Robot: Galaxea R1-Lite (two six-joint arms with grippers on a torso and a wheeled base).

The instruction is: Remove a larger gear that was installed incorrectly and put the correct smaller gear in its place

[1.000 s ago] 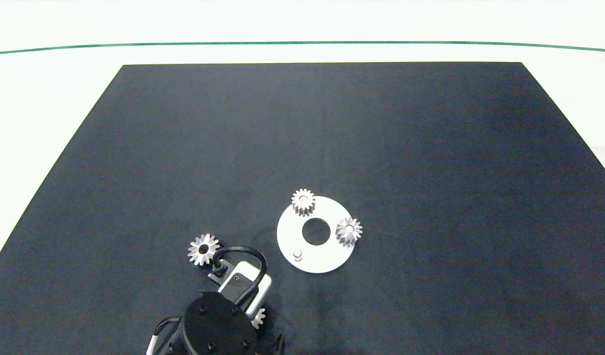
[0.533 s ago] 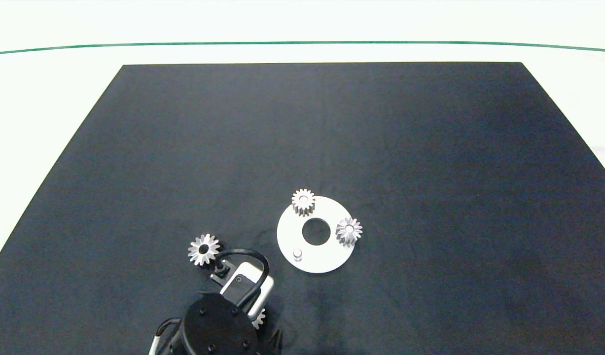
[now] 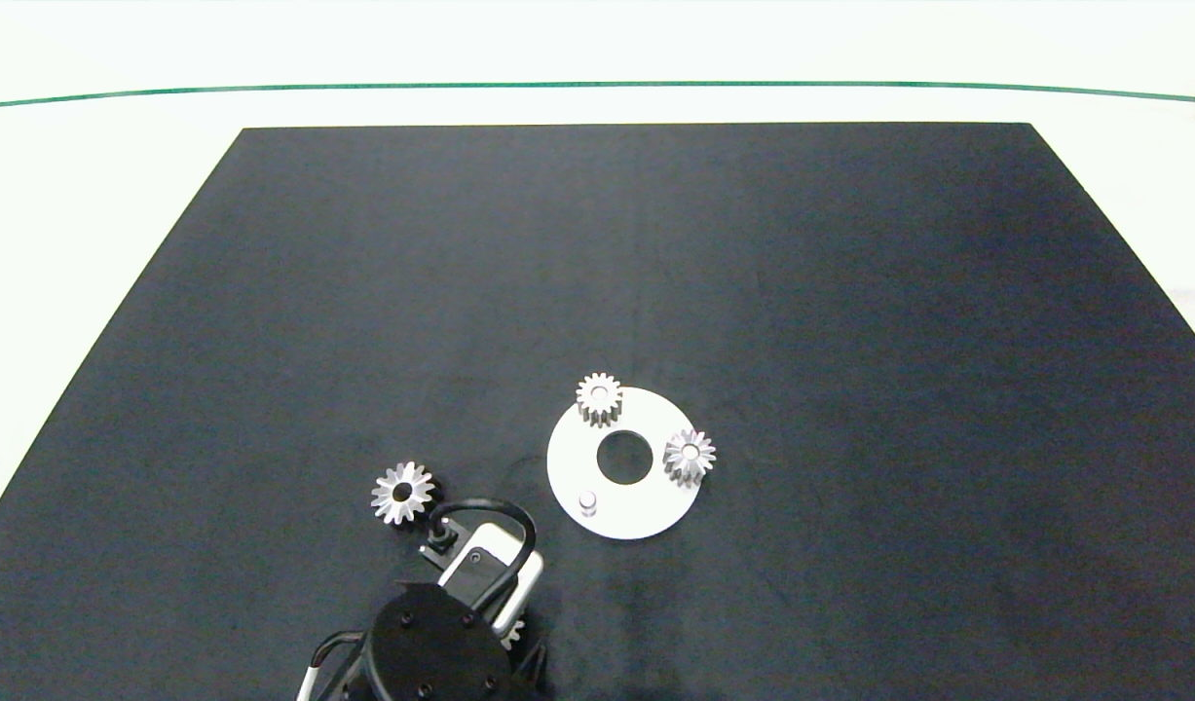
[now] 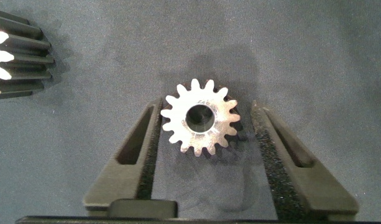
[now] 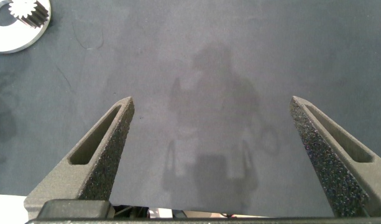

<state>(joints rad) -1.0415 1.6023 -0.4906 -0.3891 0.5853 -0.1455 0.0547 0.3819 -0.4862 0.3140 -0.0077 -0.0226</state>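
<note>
Straddling the smaller gear [image 4: 201,118], the left gripper [image 4: 202,152] stands at the mat's near edge with its jaws apart on either side, not yet closed on it. The larger gear [image 3: 401,493] lies off the white disc [image 3: 646,514], just beside that arm, so removal appears done. One bare peg [image 3: 587,501] awaits the replacement. The right gripper [image 5: 221,155] hovers wide open, holding nothing.

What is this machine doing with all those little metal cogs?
It is swapping gears on the white disc. The larger gear already lies off the disc on the black mat, leaving one peg bare. The left gripper is low over the mat with its fingers open on either side of the smaller gear, not yet closed. The right gripper hangs open elsewhere.
</note>
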